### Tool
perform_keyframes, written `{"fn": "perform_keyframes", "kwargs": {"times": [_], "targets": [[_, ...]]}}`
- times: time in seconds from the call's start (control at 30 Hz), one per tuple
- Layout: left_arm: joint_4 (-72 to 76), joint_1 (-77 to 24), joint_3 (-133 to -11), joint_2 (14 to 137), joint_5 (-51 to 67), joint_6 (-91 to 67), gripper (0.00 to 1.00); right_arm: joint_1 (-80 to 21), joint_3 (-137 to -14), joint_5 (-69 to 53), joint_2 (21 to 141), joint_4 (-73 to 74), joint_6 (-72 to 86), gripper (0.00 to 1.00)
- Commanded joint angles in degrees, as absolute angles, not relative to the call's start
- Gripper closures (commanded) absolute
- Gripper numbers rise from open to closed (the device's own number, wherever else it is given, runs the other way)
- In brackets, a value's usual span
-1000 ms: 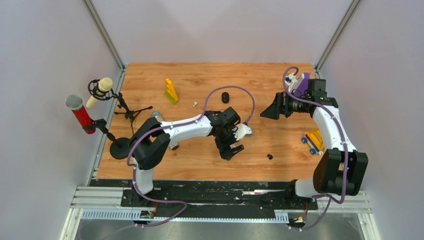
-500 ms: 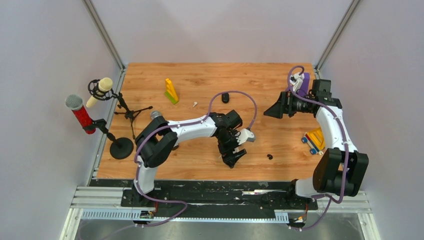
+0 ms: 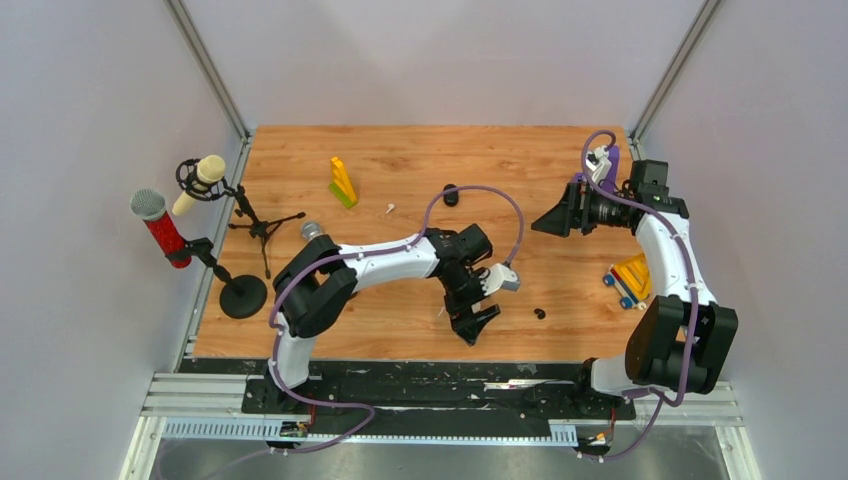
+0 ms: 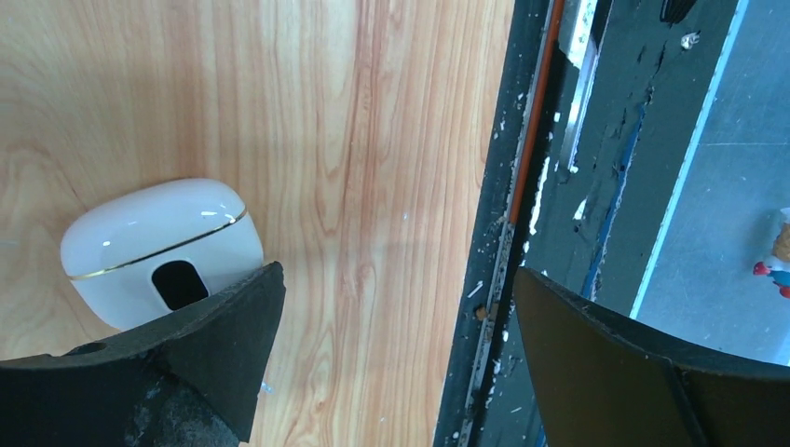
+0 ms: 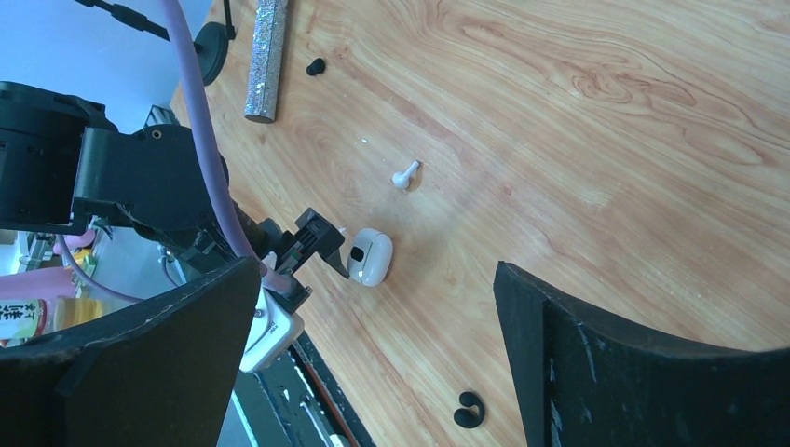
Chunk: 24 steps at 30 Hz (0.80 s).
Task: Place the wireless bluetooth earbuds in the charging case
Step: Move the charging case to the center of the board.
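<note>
Here, a wooden tabletop sits between pale walls. The left claw, spread wide, has slid toward the frame's lower edge. The right claw is spread too.

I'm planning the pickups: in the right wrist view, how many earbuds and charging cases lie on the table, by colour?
Black earbuds: 2
White earbuds: 1
White charging cases: 1
Total: 4
</note>
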<state>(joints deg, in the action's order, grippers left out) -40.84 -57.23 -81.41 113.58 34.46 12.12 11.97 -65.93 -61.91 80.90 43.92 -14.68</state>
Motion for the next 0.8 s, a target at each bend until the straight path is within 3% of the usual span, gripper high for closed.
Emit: {"fn": "perform_keyframes", "kwargs": {"times": [0.0, 0.33, 0.47, 0.77], "targets": [[-38.56, -57.54, -84.04, 111.87, 35.98, 12.13, 0.00, 12.52, -67.60, -64.41, 79.54, 44.42, -16.25, 0.00], [-38.17, -57.54, -90.97, 113.97, 33.29, 12.94, 0.00, 16.08, -66.72, -58.21, 75.04, 45.68, -17.18, 0.00], [-46.03, -56.91, -96.36, 114.76, 33.12, 16.30, 0.00, 16.69, -65.26, -57.03, 71.71, 46.15, -18.19, 0.00], [-54.05, -56.01, -88.45, 112.49, 30.24, 22.54, 0.00, 16.78, -65.14, -59.02, 69.98, 48.55, -20.78, 0.00]]}}
